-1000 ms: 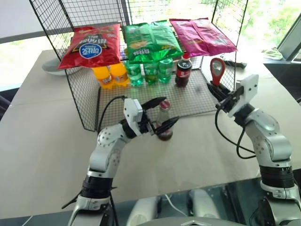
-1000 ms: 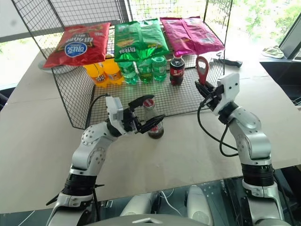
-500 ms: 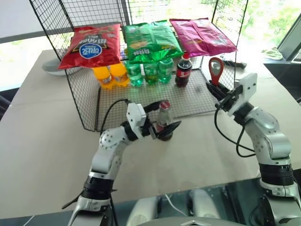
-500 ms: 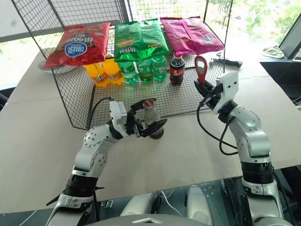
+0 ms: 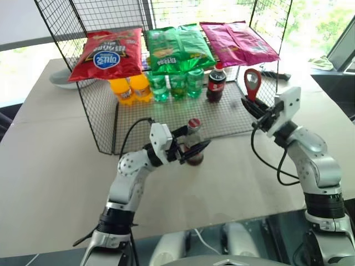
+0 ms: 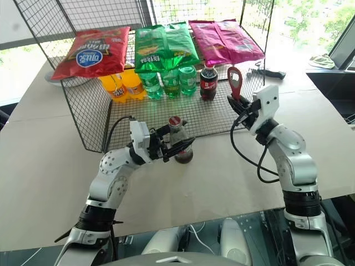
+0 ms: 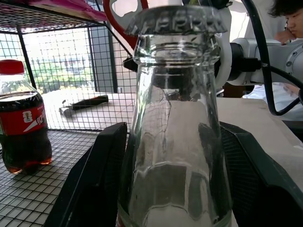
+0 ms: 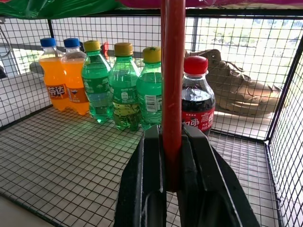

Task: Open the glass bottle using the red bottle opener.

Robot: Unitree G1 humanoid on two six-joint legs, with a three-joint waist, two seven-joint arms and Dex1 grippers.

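Note:
The glass bottle (image 5: 193, 131) stands upright on the table just in front of the wire rack, its red cap on. My left gripper (image 5: 193, 143) reaches in from the left, and its black fingers (image 7: 97, 179) press against both sides of the bottle below the neck. My right gripper (image 5: 250, 106) hovers to the right, above the rack's floor, shut on the handle of the red bottle opener (image 5: 252, 81). The opener stands upright with its ring head on top. Seen from the right wrist, the opener (image 8: 173, 71) rises straight between the closed fingers.
A black wire rack (image 5: 233, 119) stands behind the bottle, with orange soda bottles (image 5: 131, 88), green soda bottles (image 5: 177, 84) and a plastic cola bottle (image 5: 216, 82) inside. Red, green and pink snack bags (image 5: 177, 47) lie on top. A person (image 7: 289, 19) sits beyond the table.
The left gripper's fingers, spread wide around the bottle before, have closed in onto its sides. The right arm and the opener have stayed where they were.

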